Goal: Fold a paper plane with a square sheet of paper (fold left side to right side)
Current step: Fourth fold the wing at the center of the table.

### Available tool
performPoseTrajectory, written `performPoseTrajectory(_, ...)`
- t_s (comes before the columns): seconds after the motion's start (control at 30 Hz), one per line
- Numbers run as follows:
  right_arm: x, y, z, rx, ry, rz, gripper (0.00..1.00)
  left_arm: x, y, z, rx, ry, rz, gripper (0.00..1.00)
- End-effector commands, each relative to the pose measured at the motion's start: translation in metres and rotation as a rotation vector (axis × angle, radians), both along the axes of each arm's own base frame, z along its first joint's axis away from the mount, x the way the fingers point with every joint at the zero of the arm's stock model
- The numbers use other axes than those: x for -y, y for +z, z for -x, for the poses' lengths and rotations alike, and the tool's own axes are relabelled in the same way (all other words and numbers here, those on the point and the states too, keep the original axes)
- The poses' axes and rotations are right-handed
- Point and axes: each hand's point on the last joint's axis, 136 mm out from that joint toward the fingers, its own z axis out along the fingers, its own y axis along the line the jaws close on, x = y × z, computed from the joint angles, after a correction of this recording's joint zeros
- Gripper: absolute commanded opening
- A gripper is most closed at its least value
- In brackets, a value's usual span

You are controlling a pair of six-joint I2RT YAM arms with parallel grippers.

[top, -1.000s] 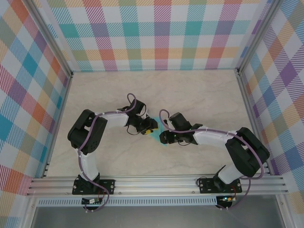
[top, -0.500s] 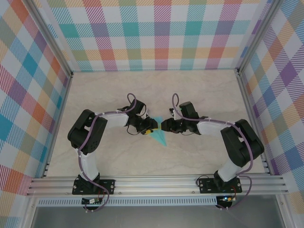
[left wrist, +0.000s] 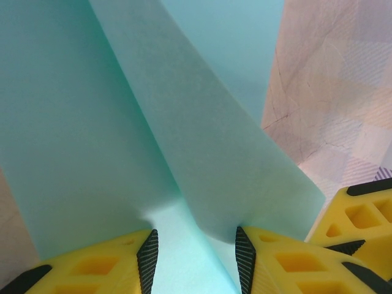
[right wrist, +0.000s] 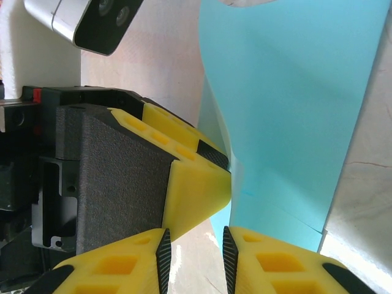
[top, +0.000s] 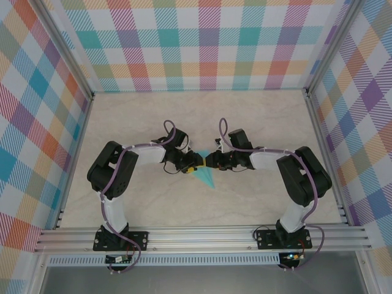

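The paper plane (top: 206, 177) lies on the middle of the table (top: 153, 116), a narrow turquoise dart with its sharp tip pointing toward the near edge and slightly right. Its wider far end sits between the two pincers, which meet nose to nose over it.

The left pincer (top: 196, 166) reaches in from the left. In its wrist view the yellow fingers (left wrist: 98, 269) stand apart, with the paper running between the black pads and a raised flap leaning against the right-hand pad. Whether the pads clamp that fold or merely straddle it I cannot tell, as the contact lies at the bottom edge of the view.

The right pincer (top: 212, 164) comes in from the right, tip just beside the left one's. Its jaws stand a narrow gap apart, and that gap lies over the plane's edge and a strip of bare table. One of its fingers (right wrist: 275, 269) overlaps the paper.
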Motion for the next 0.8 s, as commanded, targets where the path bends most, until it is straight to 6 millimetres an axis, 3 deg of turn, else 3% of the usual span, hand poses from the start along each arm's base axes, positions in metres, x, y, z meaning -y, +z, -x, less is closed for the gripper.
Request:
performPoseTrajectory(0.0,0.005,-0.007,-0.013,0.045,-0.034,0.054,0.30,-0.008,-0.016,0.015,-0.040,-0.015,-0.074,0.42)
performPoseTrajectory(0.27,0.017,0.002,-0.014,0.073,-0.066,0.060,0.32,-0.007,-0.015,0.014,-0.038,-0.014,-0.072,0.42)
performPoseTrajectory(0.77,0.004,-0.001,-0.017,0.035,-0.034,0.003,0.31,-0.007,-0.013,0.013,-0.034,-0.018,-0.072,0.42)
